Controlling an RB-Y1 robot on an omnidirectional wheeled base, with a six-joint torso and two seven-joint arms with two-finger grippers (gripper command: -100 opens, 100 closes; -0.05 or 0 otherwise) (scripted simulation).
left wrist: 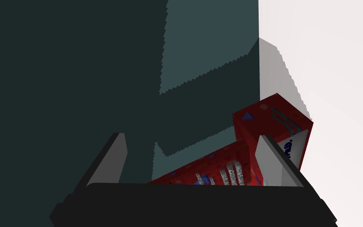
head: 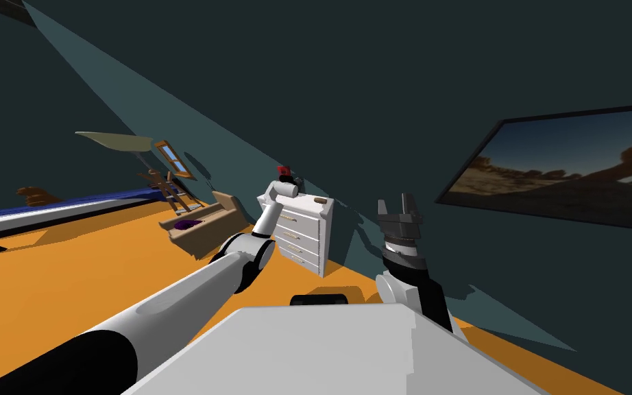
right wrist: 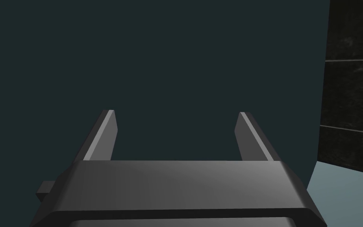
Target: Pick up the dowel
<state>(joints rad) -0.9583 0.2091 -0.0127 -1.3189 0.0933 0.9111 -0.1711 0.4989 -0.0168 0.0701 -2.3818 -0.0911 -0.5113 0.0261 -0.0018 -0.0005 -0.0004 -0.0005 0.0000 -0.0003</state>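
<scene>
1. Dowel (head: 320, 199), a short brown cylinder, lies on the dresser (head: 304, 233) top, close to its right end and near the edge there.
2. The left gripper (head: 288, 182) is over the opposite end, at the back left corner by the wall (head: 376, 103). Its jaws are wide apart and hold nothing.
3. In the left wrist view a red box (left wrist: 271, 122) sits against one finger (left wrist: 273, 161) of the left gripper (left wrist: 190, 137), partly in the gap between the fingers. My read is that the hand is lined up on the wrong thing.
4. To do this step well, lift clear of the box first. Then carry the hand along the top toward the right end and turn the wrist so the fingers straddle the dowel across its length.
5. Come down straight and close slowly. A round dowel near an edge will likely roll off if nudged sideways.
6. The room is tight, with the wall just behind the dresser and the box at the fingers. The front and right sides open onto orange floor (head: 68, 288), so approach from there.
7. The right gripper (head: 395, 203) is raised to the right of the dresser, well apart from it, and its fingers (right wrist: 110, 130) are spread wide and empty.
</scene>
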